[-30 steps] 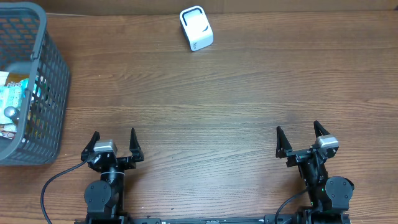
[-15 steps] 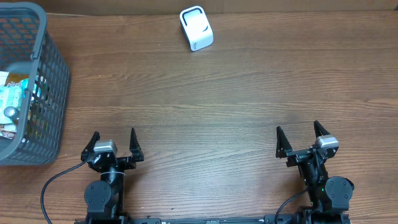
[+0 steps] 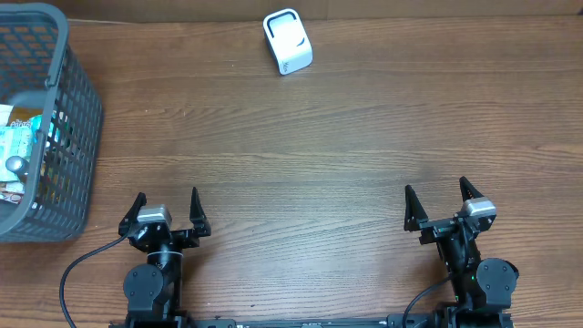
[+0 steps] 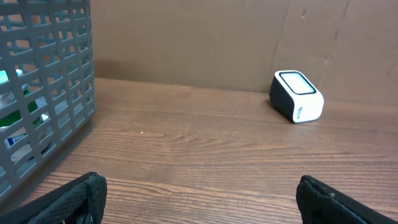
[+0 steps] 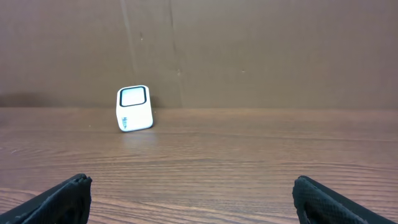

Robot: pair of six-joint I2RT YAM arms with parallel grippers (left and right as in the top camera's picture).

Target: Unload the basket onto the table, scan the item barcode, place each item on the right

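You have both arms parked at the near edge of the brown wood-grain tabletop [image 3: 319,137], well apart from the small white rounded scanner box with the dark-rimmed window [image 3: 288,42] that stands at the far edge against the brown backing. Your left claw [image 3: 167,195] sits nearer you and to the left of that scanner, its two black fingers spread wide with nothing between them. Your right claw [image 3: 436,185] sits nearer you and to the right of the scanner, its fingers just as wide apart and empty. Neither claw touches anything. The items to be scanned, white and teal packets [image 3: 18,146], lie inside the dark grey plastic mesh basket [image 3: 68,109], which stands well to the left of the scanner at the tabletop's left edge. What is printed on the packets is too small to read. The scanner's window faces up and is tilted toward your side.
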